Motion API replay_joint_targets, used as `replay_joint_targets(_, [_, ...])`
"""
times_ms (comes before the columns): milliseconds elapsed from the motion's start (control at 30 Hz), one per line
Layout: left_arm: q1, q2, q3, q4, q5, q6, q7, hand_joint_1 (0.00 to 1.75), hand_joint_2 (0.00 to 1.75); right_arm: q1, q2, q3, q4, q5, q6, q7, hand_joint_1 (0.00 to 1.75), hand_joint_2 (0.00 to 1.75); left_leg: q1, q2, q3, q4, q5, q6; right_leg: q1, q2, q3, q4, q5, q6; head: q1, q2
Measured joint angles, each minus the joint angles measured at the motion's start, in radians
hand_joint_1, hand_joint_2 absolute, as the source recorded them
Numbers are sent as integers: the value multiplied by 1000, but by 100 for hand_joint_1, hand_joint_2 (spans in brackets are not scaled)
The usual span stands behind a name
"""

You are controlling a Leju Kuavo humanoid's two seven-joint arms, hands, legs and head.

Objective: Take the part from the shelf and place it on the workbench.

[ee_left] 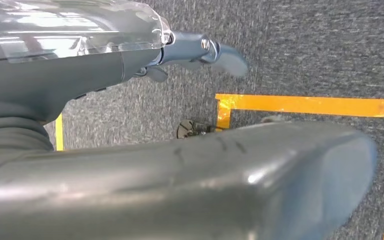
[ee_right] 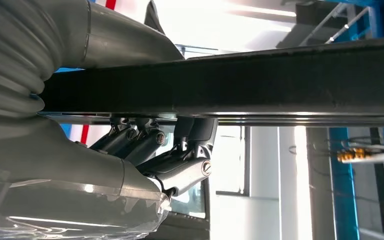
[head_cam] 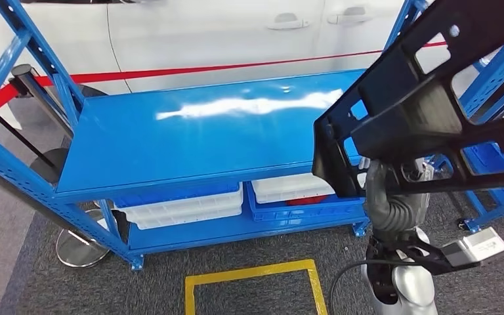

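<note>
Part point(head_cam: 426, 111): black frame, long axis tilted, rising toward upper right, above blue worktop point(head_cam: 190, 141) edge | right hand point(ee_right: 145, 150): fingers clamped on part's bar | left hand point(ee_left: 200, 52): grasp indeterminate.

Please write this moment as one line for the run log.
stage: carrying | right hand: grips black part, raised beside blue workbench | left hand: hangs over carpet | part placed: not yet

part point(head_cam: 426, 111) right of workbench point(head_cam: 190, 141) top, bins point(head_cam: 184, 209) beneath — car point(head_cam: 203, 33) behind
</note>
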Motion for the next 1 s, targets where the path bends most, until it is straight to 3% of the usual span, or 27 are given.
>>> replay_joint_targets(67, [-1, -2, 7, 0, 4, 5, 9, 0, 0, 25, -1, -28, 1, -21, 10, -10, 175, 175, 3, 20, -7, -16, 22, 8, -2, 7, -6, 1, -3, 11, 0, 0])
replay_joint_targets(100, [-2, -3, 11, 1, 7, 10, 16, 0, 0, 37, -1, -46, 2, -29, 14, -13, 175, 175, 7, 32, -13, -23, 35, 15, -3, 3, -15, 20, -30, 15, 0, 0])
replay_joint_targets(200, [-2, -4, 25, 1, 14, 31, 43, 0, 0, 81, -2, -111, 11, -51, 31, -20, 175, 175, 10, 66, -44, -27, 66, 22, -13, -19, -62, 185, -170, 32, 0, 0])
replay_joint_targets(233, [-2, -5, 29, 1, 16, 36, 51, 0, 0, 95, -2, -135, 17, -57, 36, -20, 175, 175, 10, 78, -57, -24, 75, 20, -17, -23, -70, 241, -189, 40, 0, 0])
replay_joint_targets(267, [-2, -6, 32, 1, 16, 39, 57, 0, 0, 108, -2, -159, 22, -62, 41, -21, 175, 175, 11, 91, -71, -20, 82, 17, -22, -26, -66, 272, -184, 47, 0, 0])
replay_joint_targets(300, [-3, -7, 33, 1, 16, 40, 62, 0, 0, 119, -2, -184, 27, -65, 44, -20, 175, 175, 12, 103, -86, -14, 88, 14, -27, -31, -45, 269, -160, 54, 0, 0])
replay_joint_targets(333, [-3, -9, 35, 1, 15, 41, 66, 0, 0, 129, -2, -208, 31, -66, 45, -19, 175, 175, 14, 114, -100, -6, 92, 9, -32, -41, -6, 231, -132, 61, 0, 0])
replay_joint_targets(367, [-4, -10, 36, 1, 14, 41, 69, 0, 0, 138, -2, -231, 33, -66, 46, -17, 175, 175, 14, 125, -112, 6, 94, 4, -36, -63, 47, 167, -121, 66, 0, 0])
replay_joint_targets(400, [-4, -11, 37, 1, 11, 42, 71, 0, 0, 146, -1, -253, 33, -66, 48, -15, 175, 175, 14, 134, -123, 18, 95, -2, -33, -84, 97, 99, -124, 65, 0, 0])
replay_joint_targets(467, [-5, -13, 38, 1, 4, 40, 76, 0, 0, 167, 2, -291, 30, -62, 54, -12, 175, 175, 11, 150, -134, 36, 98, -15, -26, -112, 148, 16, -148, 50, -1, 0])
replay_joint_targets(533, [-4, -14, 38, 1, -7, 38, 81, 0, 0, 198, 8, -328, 22, -55, 65, -10, 175, 175, 14, 161, -137, 39, 104, -30, -20, -100, 140, 7, -144, 23, -2, 0])
replay_joint_targets(567, [-3, -14, 38, 1, -13, 38, 84, 0, 0, 212, 14, -347, 16, -50, 72, -9, 175, 175, 17, 151, -141, 45, 94, -38, -19, -92, 132, 7, -136, 11, -2, 0])
replay_joint_targets(633, [2, -14, 37, 1, -26, 38, 86, 0, 0, 234, 31, -379, 0, -36, 91, -5, 175, 175, 22, 106, -160, 103, 23, -49, -18, -72, 109, 6, -115, -10, -2, 0])
replay_joint_targets(700, [8, -14, 34, 1, -38, 41, 87, 0, 0, 254, 51, -403, -18, -18, 112, -2, 175, 175, 20, 69, -187, 222, -74, -47, -11, -46, 83, 7, -94, -21, -2, 0])
replay_joint_targets(733, [10, -13, 33, 1, -42, 43, 88, 0, 0, 265, 61, -414, -26, -9, 121, -1, 175, 175, 18, 64, -194, 276, -102, -42, -6, -33, 69, 7, -84, -23, -2, 0])
replay_joint_targets(767, [10, -12, 31, 1, -45, 47, 89, 0, 0, 279, 70, -423, -34, -2, 131, -1, 175, 175, 15, 61, -189, 304, -108, -35, -1, -18, 54, 8, -73, -25, -2, 0])
replay_joint_targets(800, [10, -10, 31, 1, -47, 51, 90, 0, 0, 292, 79, -432, -42, 4, 140, -1, 175, 175, 11, 59, -167, 299, -94, -25, 3, -4, 41, 9, -62, -26, -2, 0])
replay_joint_targets(833, [9, -8, 30, 1, -48, 55, 92, 0, 0, 303, 87, -440, -50, 9, 150, -2, 175, 175, 5, 52, -130, 257, -66, -13, 7, 10, 29, 9, -51, -26, -2, 0])
replay_joint_targets(900, [7, 0, 30, 1, -49, 63, 95, 0, 0, 323, 102, -452, -65, 13, 167, -5, 175, 175, -7, 12, -28, 113, -27, 17, 13, 36, 12, 9, -31, -26, -2, 0])
replay_joint_targets(933, [7, 6, 30, 0, -49, 65, 96, 0, 0, 330, 110, -456, -71, 13, 175, -7, 175, 175, -11, -8, 11, 51, -21, 25, 13, 47, 7, 8, -20, -23, -2, 0])
replay_joint_targets(1000, [6, 15, 30, 0, -50, 69, 97, 0, 0, 345, 124, -464, -78, 11, 193, -14, 175, 175, -16, -24, 43, -12, -24, 29, 8, 68, 1, 2, 2, -12, -1, 0])
